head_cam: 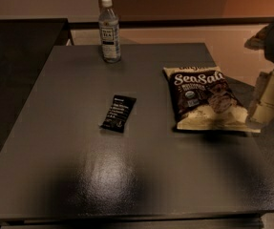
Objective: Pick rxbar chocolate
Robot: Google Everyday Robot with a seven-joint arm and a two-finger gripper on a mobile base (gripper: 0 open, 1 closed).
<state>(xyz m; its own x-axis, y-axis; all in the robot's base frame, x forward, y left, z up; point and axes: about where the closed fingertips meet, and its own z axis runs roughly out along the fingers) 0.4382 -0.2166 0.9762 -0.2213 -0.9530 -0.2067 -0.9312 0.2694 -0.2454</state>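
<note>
The rxbar chocolate (pixel 118 112) is a small flat black wrapper with lines of white text. It lies flat on the dark grey table (pixel 79 175), a little left of the middle. My gripper (pixel 263 104) is a pale shape at the right edge of the view, above the table's right side and next to the chip bag. It is far to the right of the bar and touches nothing that I can see.
A large dark-and-cream "Sea Salt" chip bag (pixel 203 97) lies right of the bar. A clear plastic bottle (pixel 109 31) with a white cap stands upright at the table's back edge. A darker counter (pixel 17 46) adjoins at the back left.
</note>
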